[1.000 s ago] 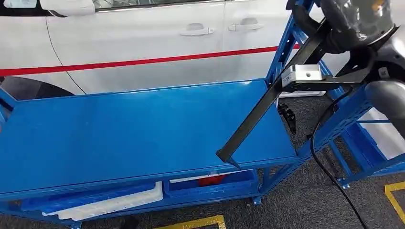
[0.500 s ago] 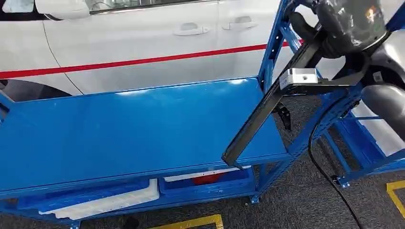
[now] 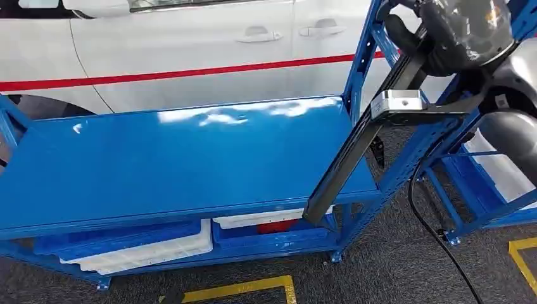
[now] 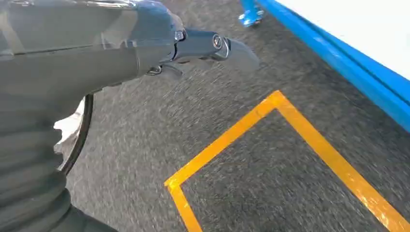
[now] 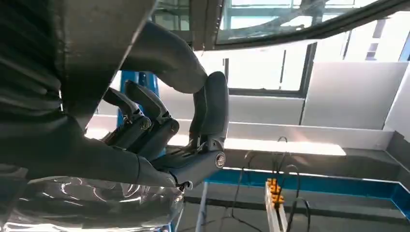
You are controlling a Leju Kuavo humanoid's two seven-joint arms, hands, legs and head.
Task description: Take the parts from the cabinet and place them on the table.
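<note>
My right hand (image 3: pixel 437 47) is raised at the upper right and grips a long black bar (image 3: pixel 351 152); the silver block (image 3: pixel 396 104) is the wrist camera, and the back of the hand is covered in clear plastic (image 3: pixel 472 25). The bar slants down across the right end of the blue table top (image 3: pixel 190 158), and its lower tip hangs past the front edge. In the right wrist view the dark fingers (image 5: pixel 145 125) curl around the part, with the plastic wrap (image 5: pixel 92 203) beside them. My left hand (image 4: pixel 203 46) hangs over the grey floor and holds nothing.
A white car (image 3: pixel 190 50) with a red stripe stands behind the table. White and blue trays (image 3: pixel 139 247) lie on the lower shelf. A second blue rack (image 3: pixel 481 183) stands at the right, with a black cable (image 3: pixel 437 234) and yellow floor tape (image 3: pixel 240 288) nearby.
The whole view has shifted, so the camera moved. Against the table, the bar's lower tip went from over the top to past its front edge.
</note>
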